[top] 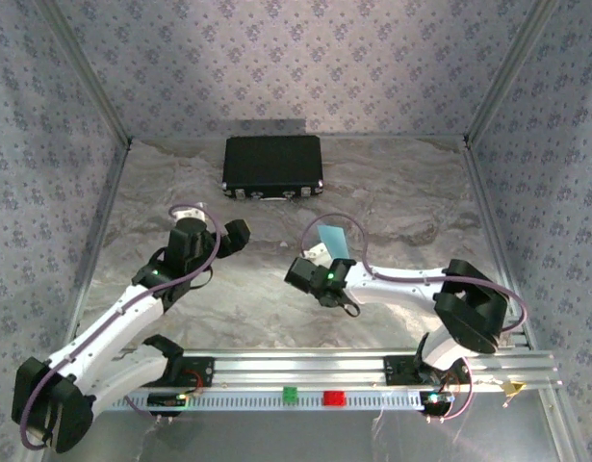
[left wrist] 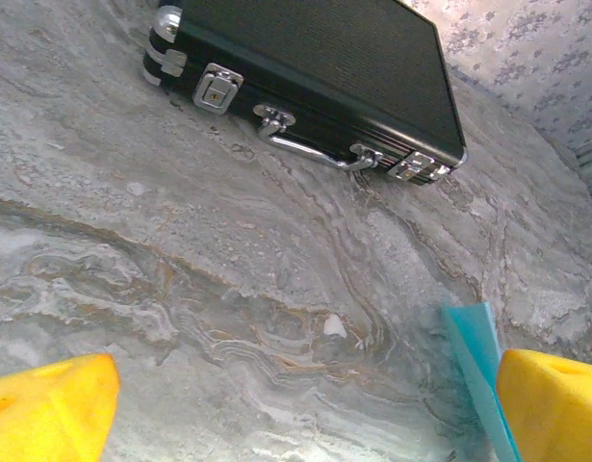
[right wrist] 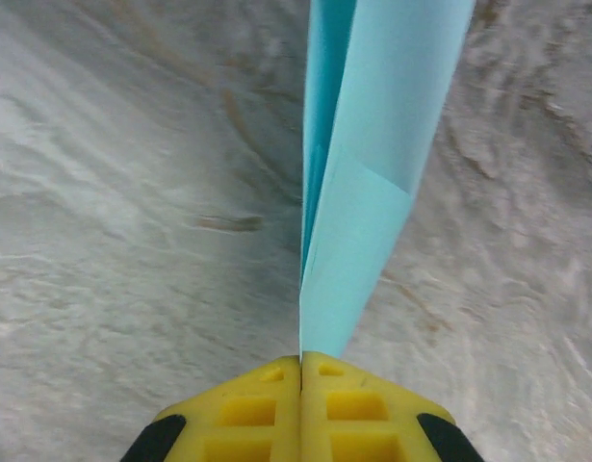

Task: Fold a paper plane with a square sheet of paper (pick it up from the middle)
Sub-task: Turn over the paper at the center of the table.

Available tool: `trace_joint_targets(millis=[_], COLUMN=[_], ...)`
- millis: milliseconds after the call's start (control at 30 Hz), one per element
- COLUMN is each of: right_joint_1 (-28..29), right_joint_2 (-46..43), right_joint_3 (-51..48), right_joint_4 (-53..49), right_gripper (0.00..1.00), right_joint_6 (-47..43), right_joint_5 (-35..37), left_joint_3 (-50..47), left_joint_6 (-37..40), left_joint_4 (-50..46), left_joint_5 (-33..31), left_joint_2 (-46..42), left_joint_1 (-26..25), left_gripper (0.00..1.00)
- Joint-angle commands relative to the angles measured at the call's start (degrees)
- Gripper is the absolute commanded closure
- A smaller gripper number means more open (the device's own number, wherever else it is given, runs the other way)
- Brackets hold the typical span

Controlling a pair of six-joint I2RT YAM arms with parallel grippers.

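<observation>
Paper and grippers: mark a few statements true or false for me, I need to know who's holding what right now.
1. The right gripper is shut on the folded blue paper. True.
2. The left gripper is shut too. False: its yellow fingers stand wide apart.
3. The black case lies open. False: its lid is closed.
4. The black case sits at the far side of the table, apart from both grippers. True.

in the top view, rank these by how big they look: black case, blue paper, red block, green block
1. black case
2. blue paper
3. red block and green block: too alike to rank
</observation>
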Motion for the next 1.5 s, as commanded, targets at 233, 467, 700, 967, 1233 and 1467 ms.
trace_joint_targets(millis=[233, 467, 700, 967, 1233, 1467], right_joint_1=[-1.3, -10.0, -22.1, -24.8, -25.6, -24.5], right_joint_2=[1.1, -7.8, -8.9, -2.6, 1.5, 2.9], right_joint_3=[1.3, -8.6, -18.2, -17.6, -18.9, -25.8], right_joint_4=[9.4, 21.8, 37.3, 39.6, 40.7, 55.3], right_gripper=[0.69, 0.62, 0.83, 0.92, 0.92, 0.9], right_joint_6=[-1.9, -0.4, 7.5, 10.9, 20.5, 41.9], right_joint_5=[-18.6, -33.1, -50.9, -53.9, -53.5, -51.1], left_joint_3=[-1.1, -0.7, 0.3, 0.7, 1.4, 2.5], left_joint_6=[-0.7, -0.9, -2.5, -3.9, -4.8, -5.5], left_joint_4=[-1.8, 0.2, 2.8, 4.9, 5.6, 6.5], left_joint_5=[0.8, 5.6, 12.1, 16.0, 17.7, 19.9], left_joint_2=[-1.6, 1.4, 7.9, 12.7, 15.9, 19.2], left_joint_1=[1.1, 1.3, 1.3, 0.8, 0.6, 0.1], left_gripper=[0.0, 0.06, 0.31, 0.52, 0.62, 0.7])
